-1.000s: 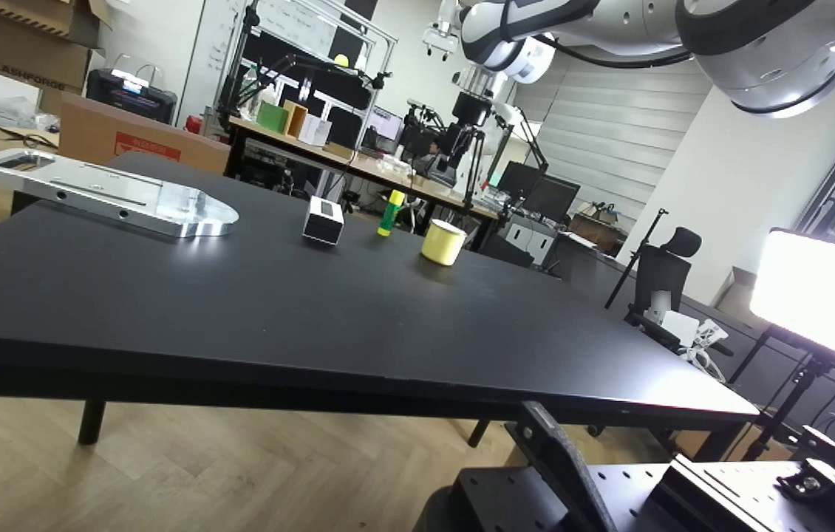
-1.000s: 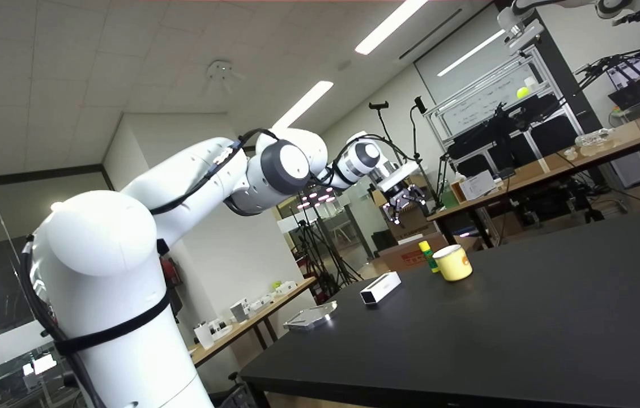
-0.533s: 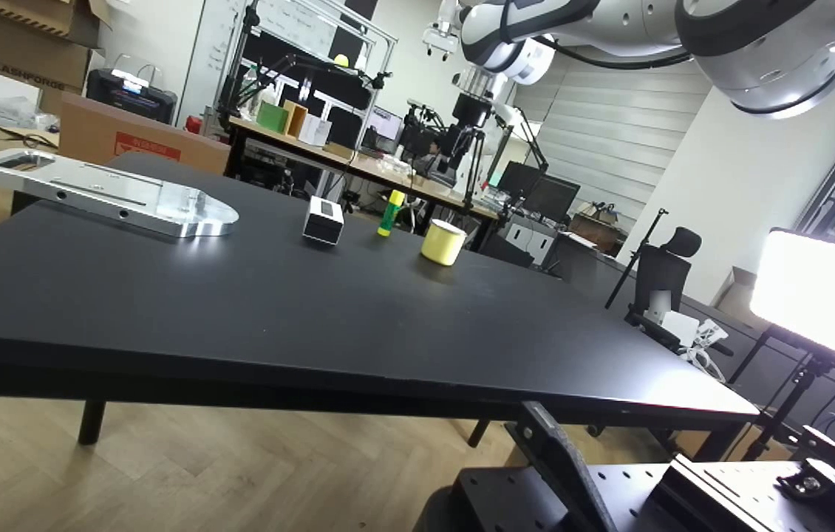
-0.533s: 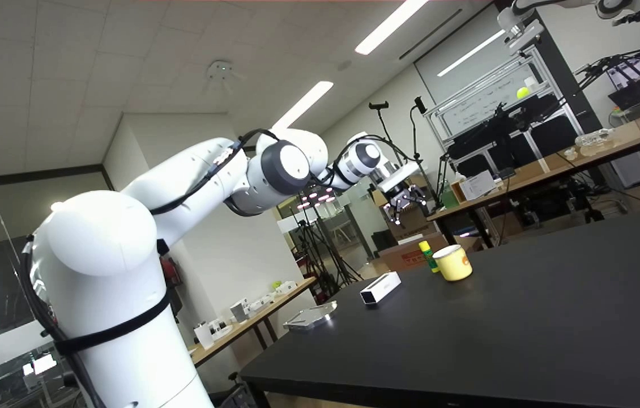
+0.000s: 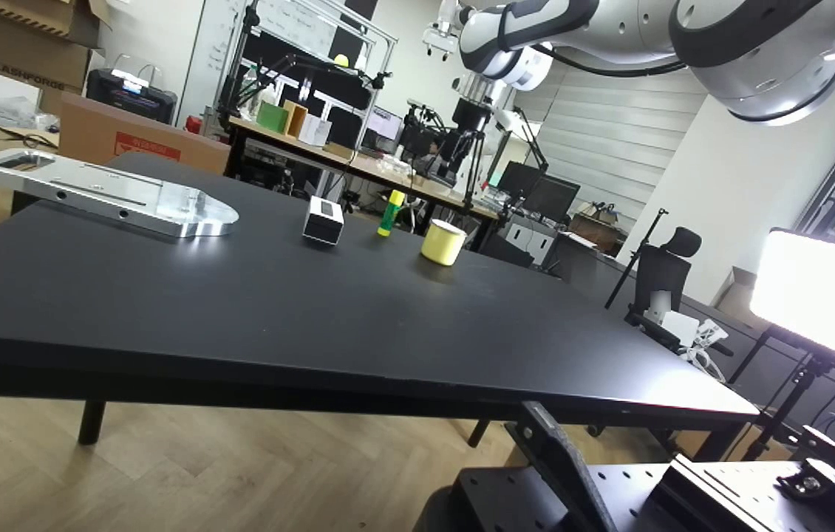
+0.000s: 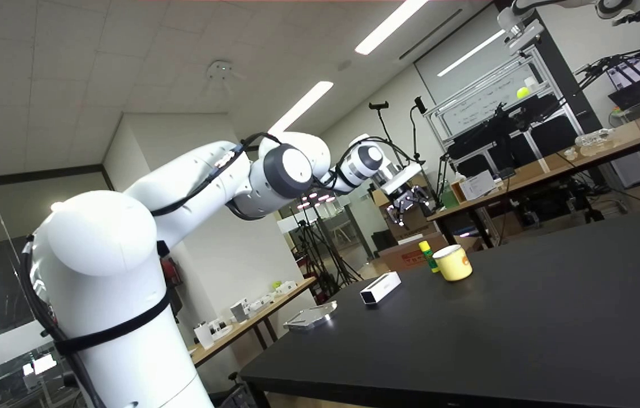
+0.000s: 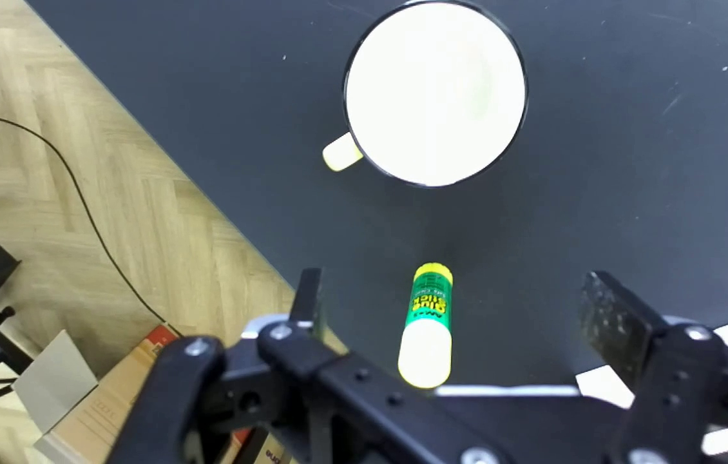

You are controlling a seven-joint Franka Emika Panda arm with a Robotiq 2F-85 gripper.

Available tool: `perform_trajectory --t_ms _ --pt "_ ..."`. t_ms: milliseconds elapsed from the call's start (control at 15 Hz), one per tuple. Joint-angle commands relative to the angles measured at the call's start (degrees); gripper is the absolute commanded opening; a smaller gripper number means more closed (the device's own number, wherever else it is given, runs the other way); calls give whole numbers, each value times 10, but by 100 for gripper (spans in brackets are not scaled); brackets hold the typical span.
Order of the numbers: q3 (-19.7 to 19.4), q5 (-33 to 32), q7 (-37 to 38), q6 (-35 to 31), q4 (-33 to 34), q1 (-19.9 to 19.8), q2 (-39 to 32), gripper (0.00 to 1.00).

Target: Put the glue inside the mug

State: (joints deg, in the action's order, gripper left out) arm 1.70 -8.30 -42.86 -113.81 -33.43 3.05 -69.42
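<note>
The glue stick, green with a yellow cap, stands upright on the black table and shows in both exterior views. The pale-yellow mug stands upright close to it, its white inside facing up in the wrist view. The mug also shows in both exterior views. My gripper is open and empty. In the wrist view the glue lies between the fingers' lines, nearer the left finger. In the exterior views the gripper hangs well above the table, apart from both things.
A white box with a dark end lies near the glue. A silver metal plate lies farther along the table. The table's edge runs diagonally left of the glue and mug in the wrist view.
The arm has shifted slightly, its upper links a little lower in both exterior views, and the gripper has moved a little. The glue, mug and box have not moved.
</note>
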Motion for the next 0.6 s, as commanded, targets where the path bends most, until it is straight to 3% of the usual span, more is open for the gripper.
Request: perform_trajectory --t_ms 0,533 --pt "-2 -3 -4 -38 57 5 -40 100" --pt "6 3 -24 -134 64 18 -72 100"
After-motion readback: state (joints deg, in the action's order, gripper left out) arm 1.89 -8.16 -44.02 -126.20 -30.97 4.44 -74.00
